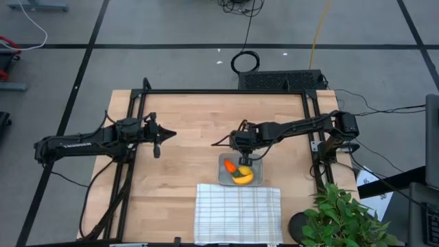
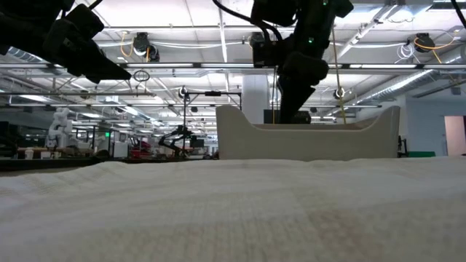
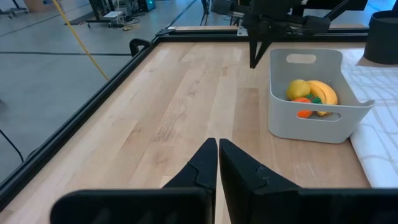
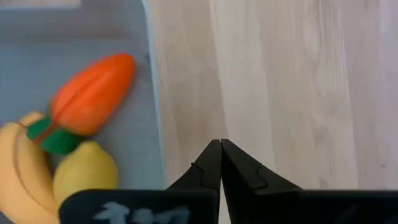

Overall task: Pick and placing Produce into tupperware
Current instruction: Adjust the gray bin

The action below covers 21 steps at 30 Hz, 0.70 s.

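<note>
Carrot (image 4: 93,93), banana (image 4: 22,180), round fruit (image 4: 85,176) sit in the tupperware (image 1: 223,165); light, slick plastic, I'd pinch mid-body; right gripper (image 4: 221,149) pinched closed, empty; left gripper (image 3: 217,149) likewise.

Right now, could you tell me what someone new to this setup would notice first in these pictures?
The bright toy produce catches the eye: an orange carrot, a yellow banana and a small round yellow fruit lie together in the grey tupperware, which stands just behind the white grid-striped cloth. The right end effector hangs shut at the container's far edge, empty. The left end effector waits shut over bare wood, well to the left.
</note>
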### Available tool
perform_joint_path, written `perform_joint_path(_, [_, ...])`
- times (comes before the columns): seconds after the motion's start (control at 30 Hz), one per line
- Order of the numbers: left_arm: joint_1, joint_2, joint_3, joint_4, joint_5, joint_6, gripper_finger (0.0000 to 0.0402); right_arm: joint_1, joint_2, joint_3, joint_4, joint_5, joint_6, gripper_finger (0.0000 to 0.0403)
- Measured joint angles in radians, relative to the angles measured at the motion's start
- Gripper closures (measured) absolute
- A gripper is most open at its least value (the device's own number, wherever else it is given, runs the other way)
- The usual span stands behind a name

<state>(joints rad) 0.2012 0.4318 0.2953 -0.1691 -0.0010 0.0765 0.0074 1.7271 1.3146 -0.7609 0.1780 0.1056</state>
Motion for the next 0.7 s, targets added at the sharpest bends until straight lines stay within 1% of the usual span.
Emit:
perform_joint_path(0.2, [0.000, 0.000, 0.000, 0.000, 0.000, 0.000, 0.0380, -0.001, 0.000, 0.000, 0.061, -0.047, -0.042, 0.0403])
perform_joint_path(0.57, [0.000, 0.000, 0.000, 0.000, 0.000, 0.001, 0.0380, -0.001, 0.000, 0.000, 0.061, -0.048, -0.043, 0.0403])
perform_joint_path(0.7, [0.000, 0.000, 0.000, 0.000, 0.000, 0.001, 0.0380, -0.001, 0.000, 0.000, 0.083, -0.049, -0.070, 0.0403])
